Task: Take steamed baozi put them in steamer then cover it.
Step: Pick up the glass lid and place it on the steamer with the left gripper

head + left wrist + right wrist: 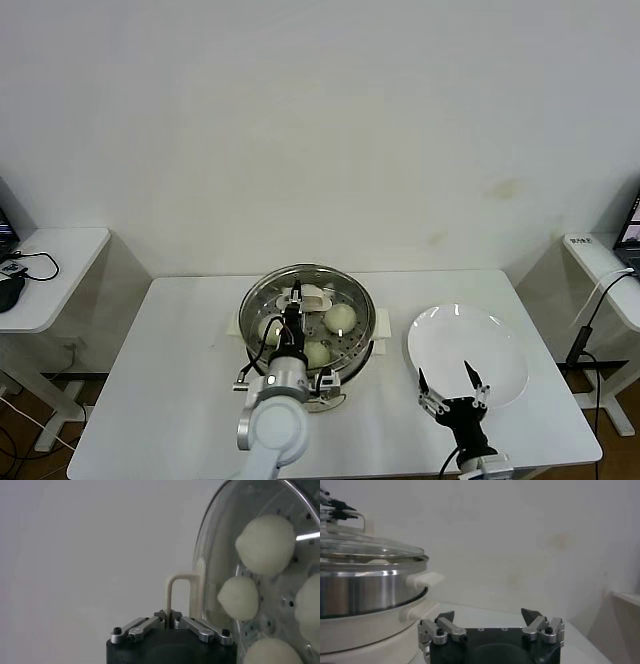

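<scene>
- Baozi [341,318] lie in the steamer [361,300], under my left pincer [297,296].
- It is pinched tight on the cover [212,570] handle.
- My right pincer [453,388] gapes wide, holding nothing, by the plate [500,345].

White plate [470,352] on table [180,380], right side. Side desk [50,270] far left, cables on it; wall [320,120] behind.

The head view looked down on the desk [180,350]; both wrist views sat close, sharing the steamer [306,318].
</scene>
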`<move>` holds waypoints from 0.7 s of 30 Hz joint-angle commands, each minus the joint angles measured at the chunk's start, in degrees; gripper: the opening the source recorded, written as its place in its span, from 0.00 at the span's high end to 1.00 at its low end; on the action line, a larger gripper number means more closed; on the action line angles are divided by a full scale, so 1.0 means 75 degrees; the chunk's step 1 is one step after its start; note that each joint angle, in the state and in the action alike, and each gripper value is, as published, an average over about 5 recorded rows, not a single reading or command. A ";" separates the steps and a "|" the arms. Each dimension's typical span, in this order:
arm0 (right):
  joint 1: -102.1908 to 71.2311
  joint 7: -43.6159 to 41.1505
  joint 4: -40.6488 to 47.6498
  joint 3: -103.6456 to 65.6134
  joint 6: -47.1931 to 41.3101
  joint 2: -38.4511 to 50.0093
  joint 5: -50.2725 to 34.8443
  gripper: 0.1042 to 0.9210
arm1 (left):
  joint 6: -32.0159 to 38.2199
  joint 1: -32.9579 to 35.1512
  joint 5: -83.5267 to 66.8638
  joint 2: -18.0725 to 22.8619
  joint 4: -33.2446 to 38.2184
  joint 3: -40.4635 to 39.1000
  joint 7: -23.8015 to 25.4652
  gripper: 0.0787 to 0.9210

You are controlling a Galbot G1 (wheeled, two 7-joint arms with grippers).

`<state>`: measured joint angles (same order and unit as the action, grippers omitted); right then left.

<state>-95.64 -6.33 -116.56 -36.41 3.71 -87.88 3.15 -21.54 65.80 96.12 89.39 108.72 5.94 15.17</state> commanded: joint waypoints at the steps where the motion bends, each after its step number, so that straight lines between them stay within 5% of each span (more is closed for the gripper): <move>1: 0.0005 -0.0010 -0.0002 0.0022 0.0000 0.0003 0.0007 0.12 | 0.0024 0.0008 0.0149 0.0130 -0.0081 -0.0018 -0.0025 0.94; 21: -0.0029 -0.0031 -0.0026 0.0046 -0.0001 0.0057 -0.0054 0.12 | 0.0088 0.0184 0.0192 0.0201 -0.0055 -0.0049 -0.0041 0.94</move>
<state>-95.91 -6.56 -116.75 -36.19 3.70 -87.46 2.75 -20.94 66.91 97.41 90.81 107.87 5.69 14.75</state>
